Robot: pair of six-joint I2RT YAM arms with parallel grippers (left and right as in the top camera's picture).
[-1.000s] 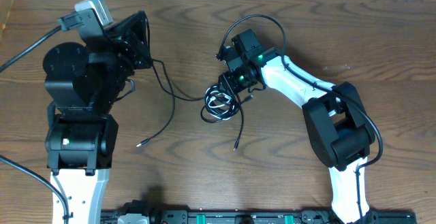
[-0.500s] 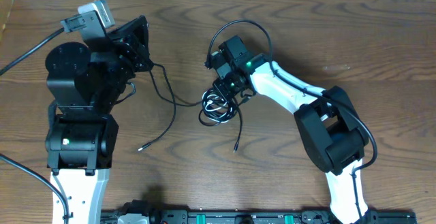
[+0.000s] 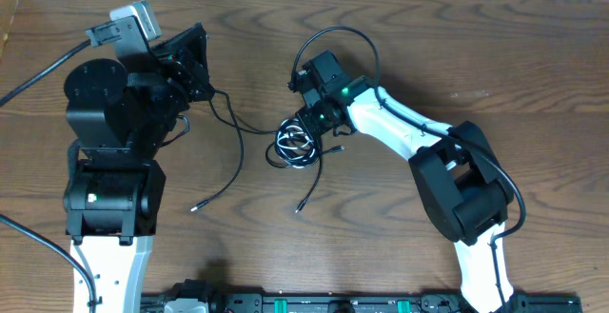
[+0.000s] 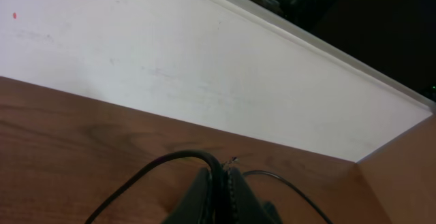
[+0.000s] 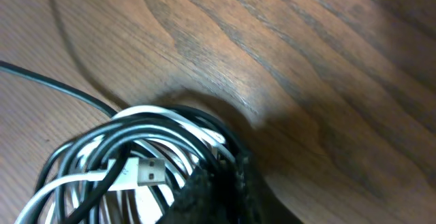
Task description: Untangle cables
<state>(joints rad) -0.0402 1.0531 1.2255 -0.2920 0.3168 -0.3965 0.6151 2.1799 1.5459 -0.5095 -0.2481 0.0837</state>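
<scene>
The cables (image 3: 296, 146) lie as a tangled coil of black and white loops at the table's middle. My right gripper (image 3: 310, 123) is shut on the coil's upper right edge; in the right wrist view its fingers (image 5: 204, 190) pinch black strands beside a white USB plug (image 5: 141, 172). One black cable (image 3: 243, 127) runs left from the coil up to my left gripper (image 3: 203, 83). That left gripper (image 4: 222, 173) is shut on the strand, which arches out on both sides of the fingertips. Two loose black ends (image 3: 195, 204) (image 3: 298, 207) trail toward the front.
A white wall (image 4: 204, 67) rises along the table's far edge, just beyond the left gripper. The left arm's bulky black forearm (image 3: 109, 123) fills the left side. The right arm (image 3: 457, 175) reaches in from the right front. Thick arm wiring (image 3: 338, 35) loops above the right wrist.
My right gripper has closed on the coil and pulled it a little to the left. The trailing black end slid left with it. The left gripper stayed put.
</scene>
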